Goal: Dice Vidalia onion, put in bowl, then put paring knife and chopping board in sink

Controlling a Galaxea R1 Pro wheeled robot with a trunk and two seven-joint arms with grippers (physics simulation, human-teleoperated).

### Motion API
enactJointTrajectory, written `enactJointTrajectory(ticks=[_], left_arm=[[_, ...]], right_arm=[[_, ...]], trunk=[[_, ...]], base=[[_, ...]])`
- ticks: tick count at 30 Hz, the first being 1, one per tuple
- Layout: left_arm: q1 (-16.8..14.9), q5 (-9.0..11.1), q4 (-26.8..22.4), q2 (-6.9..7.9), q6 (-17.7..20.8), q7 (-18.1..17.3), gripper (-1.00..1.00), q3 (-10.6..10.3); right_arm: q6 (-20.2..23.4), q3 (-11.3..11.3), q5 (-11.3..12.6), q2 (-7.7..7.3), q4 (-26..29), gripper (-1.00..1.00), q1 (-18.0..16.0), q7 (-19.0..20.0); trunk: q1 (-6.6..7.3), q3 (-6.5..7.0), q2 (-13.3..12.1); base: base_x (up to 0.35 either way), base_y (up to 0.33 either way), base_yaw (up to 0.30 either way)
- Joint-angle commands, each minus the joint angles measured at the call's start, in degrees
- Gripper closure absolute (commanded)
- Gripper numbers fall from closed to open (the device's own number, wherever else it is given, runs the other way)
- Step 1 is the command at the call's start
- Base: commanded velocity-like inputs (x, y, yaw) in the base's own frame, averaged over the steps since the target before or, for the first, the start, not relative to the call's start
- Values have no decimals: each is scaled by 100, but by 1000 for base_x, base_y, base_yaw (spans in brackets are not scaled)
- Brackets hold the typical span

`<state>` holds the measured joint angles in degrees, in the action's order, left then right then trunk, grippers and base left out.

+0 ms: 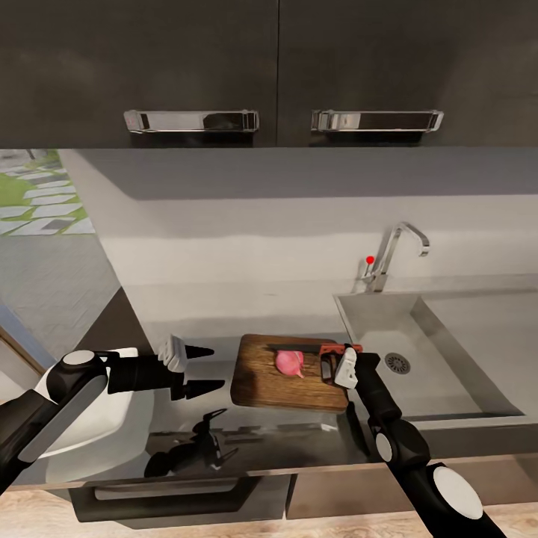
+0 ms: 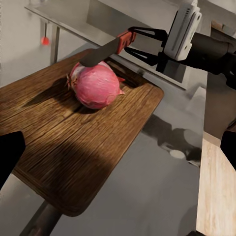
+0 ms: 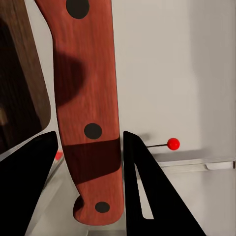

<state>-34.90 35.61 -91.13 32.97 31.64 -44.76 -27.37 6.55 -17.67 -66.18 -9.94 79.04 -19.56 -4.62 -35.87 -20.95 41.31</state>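
Red-handled, the paring knife (image 3: 88,113) sits between the two black fingers (image 3: 147,191) of the right gripper (image 1: 336,364), which pinch its handle near the butt end; three dark rivets mark the handle. From that gripper the dark blade reaches out over the chopping board (image 1: 288,373), its edge lying at the top of the Vidalia onion (image 1: 290,362). In the left wrist view the blade (image 2: 101,53) crosses just above the pinkish-red onion (image 2: 96,86), and whether it touches cannot be told for sure. That onion is whole and rests on the board, just beyond the right gripper's fingertips on the side away from the sink (image 1: 441,359).

Off the board's other end, the left gripper (image 1: 200,370) hangs over the countertop (image 1: 187,441) with its two pointed fingers spread wide and holding nothing, their tips aimed toward the board and near its edge. Under the left arm a white bowl (image 1: 104,430) sits on the counter, partly hidden. Behind the right gripper stands the chrome tap (image 1: 392,258) with its red dot, at the basin's back corner.
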Motion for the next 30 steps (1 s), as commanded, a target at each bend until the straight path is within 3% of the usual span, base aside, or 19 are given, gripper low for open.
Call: enactJointTrajectory(ticks=[1,27,30], left_arm=[[-8,51,-1,7,44,11,-100,-6],[-8,51,-1,7,44,11,-100,4],[-8,51,-1,7,44,11,-100,4]], right_arm=[[57,-24,-37,-8,-3,100,-4,-4],[74,-16,-36,-8,-3,100,-4,-4],[74,-17,-39,-8,-3,100,-4,-4]], trunk=[[-2,-8,6],[-2,-8,6],[64,46,-114]], base=[[0,0,0],[0,0,0],[0,0,0]])
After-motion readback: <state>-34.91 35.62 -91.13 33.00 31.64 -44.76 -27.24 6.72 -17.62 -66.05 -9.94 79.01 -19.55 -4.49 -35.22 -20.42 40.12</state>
